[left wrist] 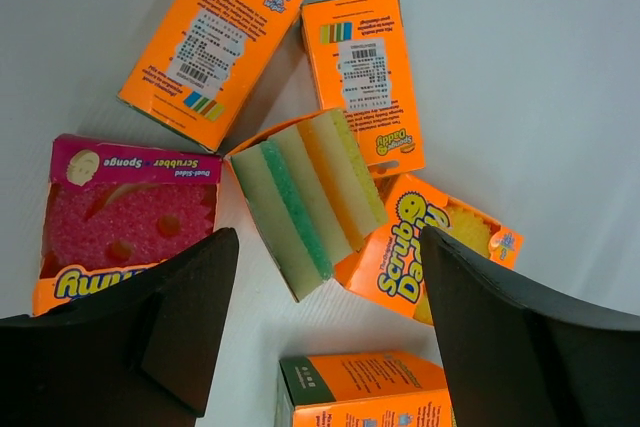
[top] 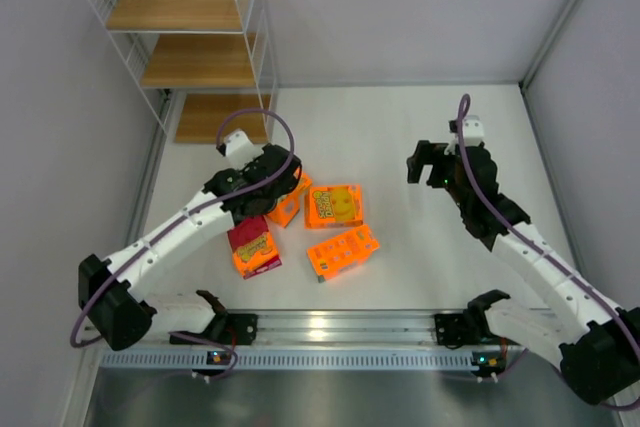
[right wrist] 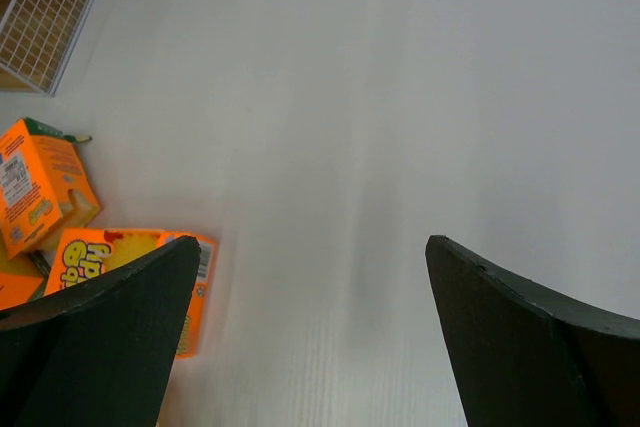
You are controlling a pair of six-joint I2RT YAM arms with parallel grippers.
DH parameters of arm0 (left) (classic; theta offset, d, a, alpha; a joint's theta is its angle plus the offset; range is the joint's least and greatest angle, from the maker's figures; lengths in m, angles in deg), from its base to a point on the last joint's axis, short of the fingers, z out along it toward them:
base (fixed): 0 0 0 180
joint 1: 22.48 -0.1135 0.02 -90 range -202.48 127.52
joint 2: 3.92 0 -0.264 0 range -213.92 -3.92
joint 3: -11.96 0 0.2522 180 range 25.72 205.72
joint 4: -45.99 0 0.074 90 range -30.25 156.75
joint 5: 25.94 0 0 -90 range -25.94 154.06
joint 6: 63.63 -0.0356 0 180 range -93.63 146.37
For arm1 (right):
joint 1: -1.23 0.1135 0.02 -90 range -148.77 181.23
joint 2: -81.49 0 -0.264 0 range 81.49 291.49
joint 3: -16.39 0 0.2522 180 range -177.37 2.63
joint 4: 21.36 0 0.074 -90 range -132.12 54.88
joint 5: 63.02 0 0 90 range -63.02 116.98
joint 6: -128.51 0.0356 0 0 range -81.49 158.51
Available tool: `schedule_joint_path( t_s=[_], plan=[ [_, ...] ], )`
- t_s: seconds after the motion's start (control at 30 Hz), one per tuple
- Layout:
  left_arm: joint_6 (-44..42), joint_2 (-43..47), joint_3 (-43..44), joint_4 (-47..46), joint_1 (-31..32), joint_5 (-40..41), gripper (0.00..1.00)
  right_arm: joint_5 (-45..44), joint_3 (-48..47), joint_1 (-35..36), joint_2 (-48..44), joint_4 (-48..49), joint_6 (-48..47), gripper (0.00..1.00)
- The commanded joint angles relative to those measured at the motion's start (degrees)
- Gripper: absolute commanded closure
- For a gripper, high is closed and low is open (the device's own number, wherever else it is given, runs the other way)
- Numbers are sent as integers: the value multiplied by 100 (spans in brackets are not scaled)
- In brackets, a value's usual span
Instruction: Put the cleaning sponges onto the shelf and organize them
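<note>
Cleaning sponges (top: 335,205): a loose cluster on the table (top: 420,127), none on the shelf (top: 190,37) yet. All of them lie under and around the left hand (top: 268,183). In the left wrist view we count six packs.

- The striped pack (left wrist: 310,197) is just ahead of the fingertips and centred between them, foam layers showing, butted up to the Scrub Daddy pack (left wrist: 440,247) on the right-finger side.
- The pink pack (left wrist: 125,212) is by the left finger (left wrist: 170,337), partly hidden behind it.
- The long flat pack (left wrist: 215,42) and the short flat pack (left wrist: 365,77) lie further out past the fingertips.
- The near pack (left wrist: 365,387) sits back toward the wrist, between the fingers.

The left hand is spread wide and pinches nothing. We can't tell if it touches any pack. The right hand (right wrist: 312,242) is also spread and empty, over bare table. The cluster lies off its left-finger side, well apart.

Handling, as we judge it:
- The packs look light, with soft, squashy foam.
- The card sleeves look thin and a bit slick, so they would dent rather than break.
- The striped pack is the obvious pick. Take it across its two orange card sides at mid-length, not on the bare foam, and squeeze gently.
- The neighbours sit close, so a finger coming down may nudge the Scrub Daddy pack.

The shelf stands well beyond the left hand, in the far corner.
</note>
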Motion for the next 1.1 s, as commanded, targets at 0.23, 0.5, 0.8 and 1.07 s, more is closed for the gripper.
schedule_joint_path(
  t_s=[0.23,0.5,0.8,1.07],
  plan=[
    [889,-19,-129,455,8,727,33,359,-175,-56,454,237,117,1],
    [827,-353,-33,438,-80,683,41,386,-149,-57,437,220,126,0],
    [898,-353,-147,420,-168,613,50,509,-158,-48,428,185,126,1],
    [907,-529,-173,411,-212,446,55,956,-149,-56,446,289,99,1]
  ],
)
